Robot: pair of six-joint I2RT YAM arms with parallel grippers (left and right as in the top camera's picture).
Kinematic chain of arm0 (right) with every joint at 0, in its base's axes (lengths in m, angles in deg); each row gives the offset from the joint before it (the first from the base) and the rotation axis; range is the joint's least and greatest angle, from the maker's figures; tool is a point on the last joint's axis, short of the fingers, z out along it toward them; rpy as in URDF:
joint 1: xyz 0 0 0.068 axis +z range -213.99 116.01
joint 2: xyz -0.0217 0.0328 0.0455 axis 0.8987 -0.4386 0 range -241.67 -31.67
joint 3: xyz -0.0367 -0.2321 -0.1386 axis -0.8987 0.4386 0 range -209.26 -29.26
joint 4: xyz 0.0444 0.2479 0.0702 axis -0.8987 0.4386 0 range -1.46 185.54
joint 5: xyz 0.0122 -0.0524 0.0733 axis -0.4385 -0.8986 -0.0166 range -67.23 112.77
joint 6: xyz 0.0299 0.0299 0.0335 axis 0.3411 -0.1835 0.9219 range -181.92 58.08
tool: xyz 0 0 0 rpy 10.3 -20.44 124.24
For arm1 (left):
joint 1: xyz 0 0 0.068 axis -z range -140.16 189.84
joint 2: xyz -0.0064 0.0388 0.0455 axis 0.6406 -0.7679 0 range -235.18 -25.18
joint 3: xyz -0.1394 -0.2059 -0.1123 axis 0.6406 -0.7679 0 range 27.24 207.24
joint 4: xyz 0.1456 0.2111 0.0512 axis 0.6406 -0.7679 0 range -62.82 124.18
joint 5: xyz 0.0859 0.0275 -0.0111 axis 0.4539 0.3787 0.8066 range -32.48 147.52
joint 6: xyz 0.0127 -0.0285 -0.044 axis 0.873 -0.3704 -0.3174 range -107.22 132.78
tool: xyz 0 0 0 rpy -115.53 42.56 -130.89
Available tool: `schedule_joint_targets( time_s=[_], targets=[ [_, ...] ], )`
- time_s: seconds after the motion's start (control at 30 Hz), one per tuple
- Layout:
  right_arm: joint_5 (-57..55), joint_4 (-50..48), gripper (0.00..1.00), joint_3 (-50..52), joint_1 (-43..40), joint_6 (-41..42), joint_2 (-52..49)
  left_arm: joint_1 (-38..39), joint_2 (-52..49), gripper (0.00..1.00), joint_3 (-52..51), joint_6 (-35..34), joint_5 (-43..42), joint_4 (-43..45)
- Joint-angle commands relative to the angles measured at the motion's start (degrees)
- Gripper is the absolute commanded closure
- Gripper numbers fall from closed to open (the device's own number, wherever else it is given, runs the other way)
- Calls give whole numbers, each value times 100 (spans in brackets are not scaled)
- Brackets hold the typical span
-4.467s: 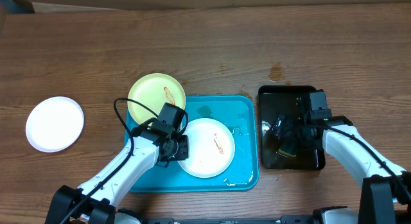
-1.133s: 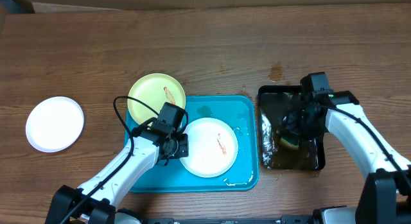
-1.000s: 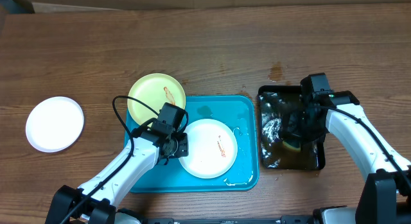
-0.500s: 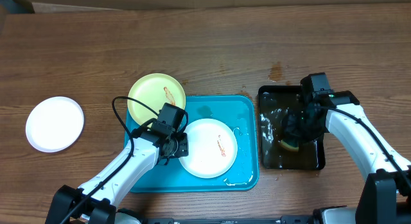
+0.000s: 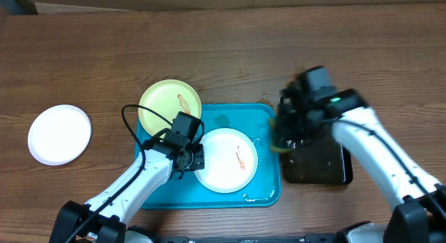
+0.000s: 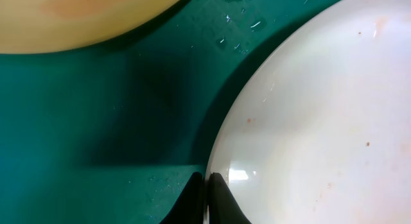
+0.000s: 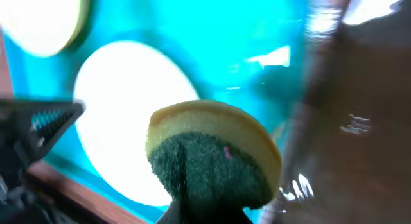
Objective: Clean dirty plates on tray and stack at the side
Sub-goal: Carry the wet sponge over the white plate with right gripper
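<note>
Three plates, two trays, one sponge.
I log: smeared white plate (image 5: 224, 160) on the tray (image 5: 240, 116), rim pinched in the closed left gripper (image 6: 205, 183); smeared yellow plate (image 5: 169, 104) overlapping the tray's far-left corner; clean plate (image 5: 59, 134) well left on the table; right gripper (image 5: 289, 135), blurred, clamping the sponge (image 7: 212, 160), apparently at the black tray's (image 5: 320, 166) left edge.

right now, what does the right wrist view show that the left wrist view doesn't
Only the right wrist view shows the sponge, yellow with a green scrubbing side, held close to the camera. Only the left wrist view shows, close up, the rim of the white plate pinched between the left jaws, plus droplets on the blue tray. Both show the white plate, the blue tray and the yellow-green plate.
</note>
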Motion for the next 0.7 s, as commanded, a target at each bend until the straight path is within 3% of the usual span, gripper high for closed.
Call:
schedule_joint_targets(
  time_s=[0.0, 0.27, 0.67],
  targets=[
    [-828, -162, 96, -105, 898, -136, 70, 46, -15, 96, -109, -76, -7, 13],
    [-2415, -754, 96, 24, 2063, -136, -345, 46, -15, 96, -109, -74, -7, 13],
    [-2498, -1281, 96, 37, 2345, -485, -1346, 46, -15, 95, -109, -76, -7, 11]
  ],
)
